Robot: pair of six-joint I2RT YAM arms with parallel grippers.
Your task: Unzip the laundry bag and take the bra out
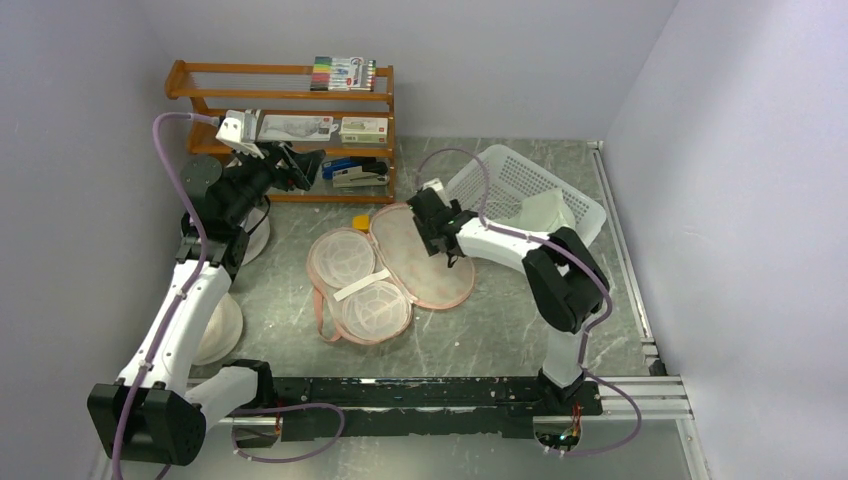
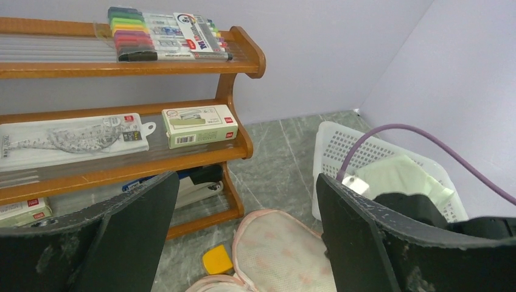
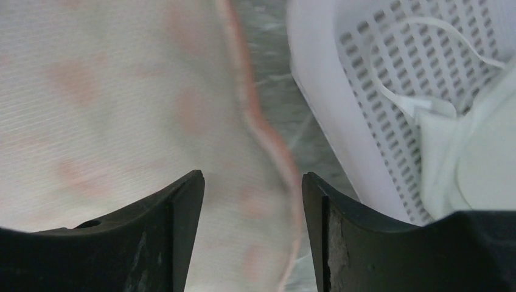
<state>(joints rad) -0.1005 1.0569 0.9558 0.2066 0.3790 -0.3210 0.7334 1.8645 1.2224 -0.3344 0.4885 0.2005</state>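
The laundry bag lies unzipped and spread open mid-table. Its right half [image 1: 428, 268] shows faint flower print and pink edging. Its left half [image 1: 352, 262] shows two pale round lobes with a white label. It also shows in the left wrist view [image 2: 286, 249] and the right wrist view [image 3: 122, 91]. A white moulded piece with a thin strap, which looks like the bra [image 1: 548, 213] [image 2: 404, 173] [image 3: 468, 140], lies in the white basket. My right gripper [image 1: 437, 222] [image 3: 252, 176] is open and empty, just above the bag's right half near its edge. My left gripper [image 1: 300, 165] [image 2: 246, 179] is open and empty, raised by the shelf.
A white perforated basket [image 1: 590, 205] [image 3: 341, 109] stands right of the bag. A wooden shelf [image 1: 290, 100] [image 2: 237, 97] with markers, boxes and a stapler stands at the back left. A yellow block [image 1: 360, 221] [image 2: 217, 260] lies by the bag. White round discs [image 1: 215, 325] sit near the left arm.
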